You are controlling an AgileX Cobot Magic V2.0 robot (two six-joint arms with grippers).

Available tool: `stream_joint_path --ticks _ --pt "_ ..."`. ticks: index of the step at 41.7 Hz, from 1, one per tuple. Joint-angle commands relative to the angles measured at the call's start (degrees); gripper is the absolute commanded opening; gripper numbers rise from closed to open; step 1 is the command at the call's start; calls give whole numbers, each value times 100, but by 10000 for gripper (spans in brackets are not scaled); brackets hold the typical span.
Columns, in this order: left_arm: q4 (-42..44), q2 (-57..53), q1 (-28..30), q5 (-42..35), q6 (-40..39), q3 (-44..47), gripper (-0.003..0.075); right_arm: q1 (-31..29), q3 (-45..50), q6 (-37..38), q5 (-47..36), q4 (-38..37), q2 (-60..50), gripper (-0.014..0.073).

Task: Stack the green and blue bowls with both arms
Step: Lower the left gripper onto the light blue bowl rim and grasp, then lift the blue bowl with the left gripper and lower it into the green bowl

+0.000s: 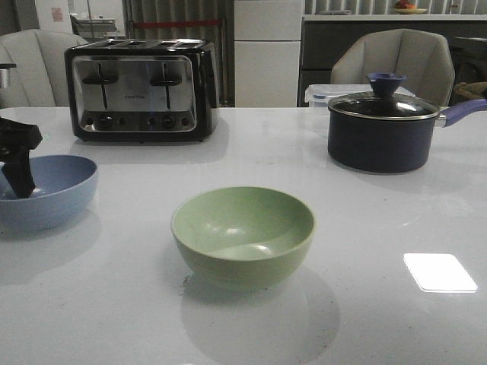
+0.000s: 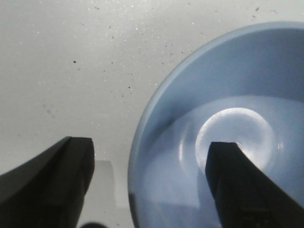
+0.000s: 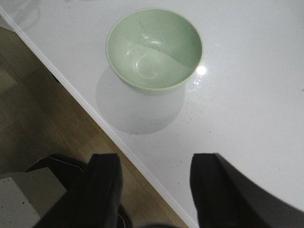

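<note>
The dusty blue bowl (image 1: 46, 190) stands at the table's left edge. My left gripper (image 1: 17, 179) is open and straddles its rim. In the left wrist view (image 2: 151, 142) one finger (image 2: 237, 185) is inside the blue bowl (image 2: 228, 85) and the other (image 2: 61, 185) is outside over the table, with neither pressed to the wall. The pale green bowl (image 1: 243, 232) sits upright and empty at the middle front. The right wrist view shows the green bowl (image 3: 154, 47) ahead of my open, empty right gripper (image 3: 154, 159), which hangs over the table's front edge. The right gripper is out of the front view.
A black and chrome toaster (image 1: 141, 90) stands at the back left. A navy lidded saucepan (image 1: 384, 129) stands at the back right, a clear container (image 1: 323, 95) behind it. The table's front edge (image 3: 95, 118) runs beside wooden floor (image 3: 38, 95).
</note>
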Motion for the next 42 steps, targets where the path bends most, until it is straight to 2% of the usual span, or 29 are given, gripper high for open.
stream_joint_path --ticks 1,10,19,24,30,36,42 --pt "-61 -262 13 -169 -54 -196 413 -7 -164 -52 -379 5 -56 450" --pt "-61 -262 13 -147 -54 -196 217 -7 -164 -52 -379 5 -56 450" --pt "-93 -364 13 30 144 -235 91 -7 -164 -52 -379 5 -56 450" --pt "-358 -623 13 282 241 -342 93 -7 -164 -52 -379 5 -56 450" --pt "-1189 -1052 -101 756 1072 -666 93 -7 -164 -52 -379 5 -56 450" --pt "-1305 -1360 -487 1431 1225 -1204 93 -7 -164 -52 -379 5 -56 450" --pt "-1305 -1421 -1110 2076 1254 -1748 93 -7 -164 -52 -379 5 -56 450"
